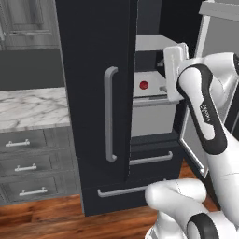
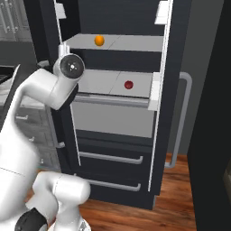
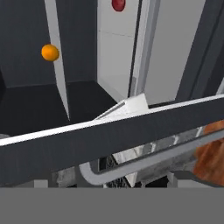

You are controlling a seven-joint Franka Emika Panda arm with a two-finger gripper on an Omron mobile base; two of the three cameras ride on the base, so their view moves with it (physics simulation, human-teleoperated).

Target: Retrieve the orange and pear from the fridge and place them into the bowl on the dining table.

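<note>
The fridge [image 1: 93,70] is a tall black cabinet whose left and right doors stand open. The orange [image 2: 99,40] rests on an upper light-grey shelf and appears in the hand view as the small orange [image 3: 50,52]. My gripper [image 1: 163,74] is at the fridge [image 2: 117,135] opening, level with the shelves, open and holding nothing, still well short of the orange. The hand view is rolled, and a dark door edge [image 3: 109,140] with a grey bar crosses it. The bowl and the dining table are out of view.
The small red round pear [image 2: 128,84] lies on the shelf below the orange. Fridge drawers [image 2: 110,158] with grey handles sit underneath. Grey cabinets with a marble counter [image 1: 32,107] stand to the left. Wood floor [image 1: 42,219] lies in front.
</note>
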